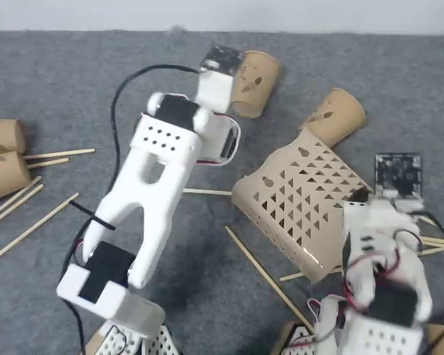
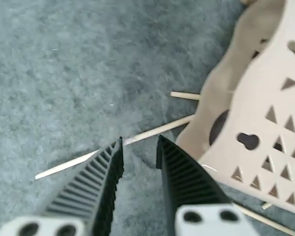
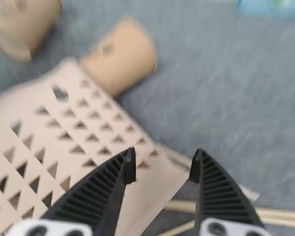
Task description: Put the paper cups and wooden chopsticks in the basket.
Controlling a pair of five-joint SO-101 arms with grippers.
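Note:
A beige perforated basket (image 1: pixel 303 203) lies tipped on its side on the grey carpet. One paper cup (image 1: pixel 255 81) lies behind it, and a second cup (image 1: pixel 333 115) rests against its far edge. Two more cups (image 1: pixel 1 155) lie at the far left among several chopsticks (image 1: pixel 29 203). My left gripper (image 2: pixel 140 146) hangs open and empty just short of a chopstick (image 2: pixel 152 132) beside the basket (image 2: pixel 265 118). My right gripper (image 3: pixel 163 160) is open over the basket's rim (image 3: pixel 64 132), with a cup (image 3: pixel 120 61) beyond it.
A long chopstick (image 1: pixel 270 277) lies in front of the basket, and another (image 1: pixel 207 192) pokes out at its left side. More chopsticks (image 1: pixel 433 244) lie at the right by the right arm. Bare carpet stretches across the back left.

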